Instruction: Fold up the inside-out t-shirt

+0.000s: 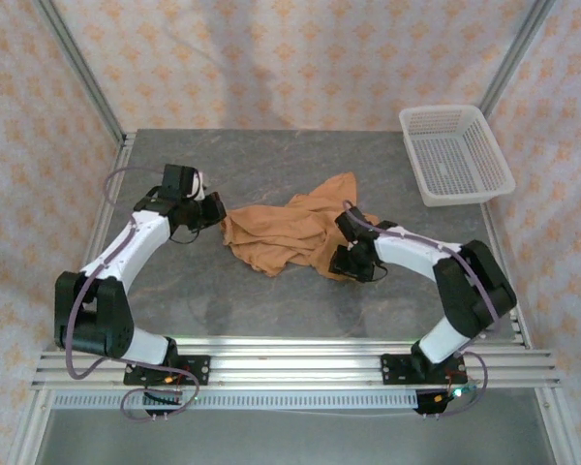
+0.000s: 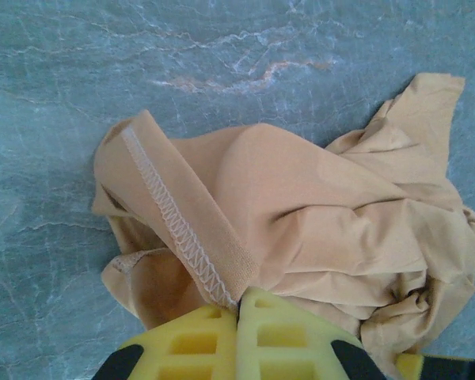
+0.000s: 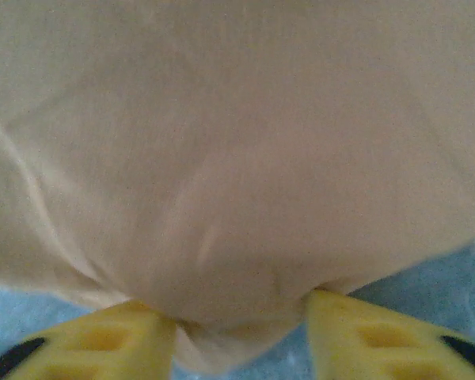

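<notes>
The inside-out t-shirt (image 1: 286, 232) lies crumpled in a heap at the table's middle, orange-tan, with a white overlock seam facing up in the left wrist view (image 2: 174, 222). My left gripper (image 1: 216, 209) sits at the heap's left edge, its yellow fingers (image 2: 241, 299) pressed together on the seamed hem. My right gripper (image 1: 337, 248) is at the heap's right side; in its wrist view the fingers (image 3: 236, 307) stand apart with a bulge of the t-shirt (image 3: 237, 158) between them, low over the table.
A white mesh basket (image 1: 443, 109) stands at the back right corner. Grey marbled table (image 1: 271, 300) stretches bare in front of the heap and behind it. Patterned walls close the sides and back.
</notes>
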### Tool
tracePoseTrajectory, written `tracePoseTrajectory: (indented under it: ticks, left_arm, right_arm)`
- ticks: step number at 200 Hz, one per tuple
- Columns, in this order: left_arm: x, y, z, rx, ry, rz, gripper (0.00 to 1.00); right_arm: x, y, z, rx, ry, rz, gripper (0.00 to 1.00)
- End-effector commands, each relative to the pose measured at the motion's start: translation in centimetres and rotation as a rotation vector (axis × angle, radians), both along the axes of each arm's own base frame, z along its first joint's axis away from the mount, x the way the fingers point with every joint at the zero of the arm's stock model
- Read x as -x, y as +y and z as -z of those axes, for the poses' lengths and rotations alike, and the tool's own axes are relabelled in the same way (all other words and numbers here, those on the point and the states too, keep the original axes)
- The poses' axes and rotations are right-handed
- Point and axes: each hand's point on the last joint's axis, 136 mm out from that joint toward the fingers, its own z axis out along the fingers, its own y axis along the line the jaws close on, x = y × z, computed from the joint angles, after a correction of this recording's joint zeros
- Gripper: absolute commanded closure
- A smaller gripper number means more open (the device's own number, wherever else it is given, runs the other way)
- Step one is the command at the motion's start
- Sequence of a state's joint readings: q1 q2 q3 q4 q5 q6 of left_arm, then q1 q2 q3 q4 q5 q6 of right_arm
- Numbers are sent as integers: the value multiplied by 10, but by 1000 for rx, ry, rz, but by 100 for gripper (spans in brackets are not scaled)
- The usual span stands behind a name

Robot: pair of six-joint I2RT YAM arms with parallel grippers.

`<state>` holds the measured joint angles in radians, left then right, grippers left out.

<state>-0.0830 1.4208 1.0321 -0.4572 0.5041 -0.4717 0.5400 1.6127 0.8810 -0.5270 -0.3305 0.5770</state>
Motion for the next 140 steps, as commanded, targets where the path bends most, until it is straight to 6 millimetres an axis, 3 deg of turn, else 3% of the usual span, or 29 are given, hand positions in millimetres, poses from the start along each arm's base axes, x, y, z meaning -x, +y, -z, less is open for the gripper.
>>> tracePoseTrajectory:
  ticks: [1, 11, 31, 68, 84, 105, 124, 140]
  left_arm:
    - [9, 5, -6, 51, 2, -15, 100]
    - [8, 7, -10, 72, -6, -24, 100]
    - [7, 11, -22, 88, -28, -32, 100]
    - [-12, 23, -73, 114, -133, -76, 100]
    - [-27, 29, -109, 143, -201, -105, 100]
    - [-48, 41, -174, 165, -320, -139, 100]
    - [-57, 61, -239, 186, -433, -185, 100]
    - [-57, 83, -288, 206, -533, -238, 100]
  right_arm:
    - [-33, -1, 1, 26, -94, 55, 82]
    - [-42, -4, -4, 32, -107, 64, 100]
    - [-57, -19, -42, 55, -161, 68, 100]
    - [-93, -72, -176, 34, -426, 161, 100]
    - [-108, -88, -241, -1, -554, 201, 100]
    - [-123, -105, -322, -23, -713, 234, 100]
    - [-123, -123, -389, -28, -836, 274, 100]
    - [-115, -139, -433, -33, -936, 315, 100]
